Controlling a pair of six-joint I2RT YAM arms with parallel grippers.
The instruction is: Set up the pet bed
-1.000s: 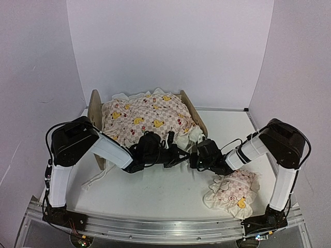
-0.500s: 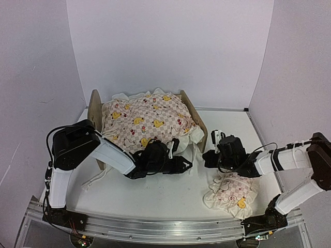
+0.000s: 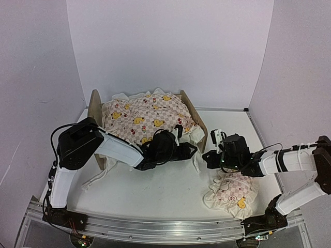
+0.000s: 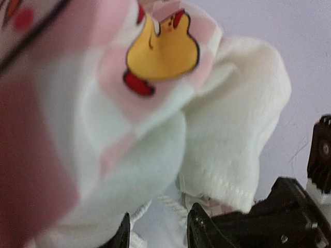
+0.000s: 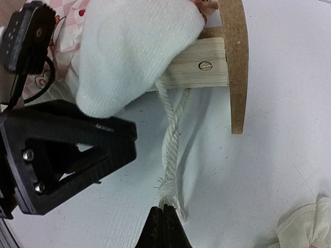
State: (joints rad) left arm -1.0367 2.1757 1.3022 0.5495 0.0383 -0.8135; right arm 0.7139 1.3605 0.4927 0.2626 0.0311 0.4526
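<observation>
The pet bed (image 3: 94, 107) stands at the back left, its wooden frame mostly hidden under the cartoon-print quilt (image 3: 147, 119). My left gripper (image 3: 189, 150) is at the quilt's near right corner. In the left wrist view it (image 4: 158, 233) is open, with white quilt folds (image 4: 227, 155) just ahead and a cord between the fingertips. My right gripper (image 3: 208, 157) sits right of the bed's corner. In the right wrist view it (image 5: 165, 211) is shut, its tips at the knotted end of a white rope (image 5: 169, 150) that hangs from the bed's wooden rail (image 5: 202, 64).
The small frilled pillow (image 3: 232, 194) lies on the table at the near right, just below my right arm. A loose white cord (image 3: 95, 178) trails off the bed's near left side. White walls close in the back and both sides.
My left gripper has opened and slid right along the quilt's near edge. The right arm has drawn back to the right, away from the bed, and its jaws have shut.
</observation>
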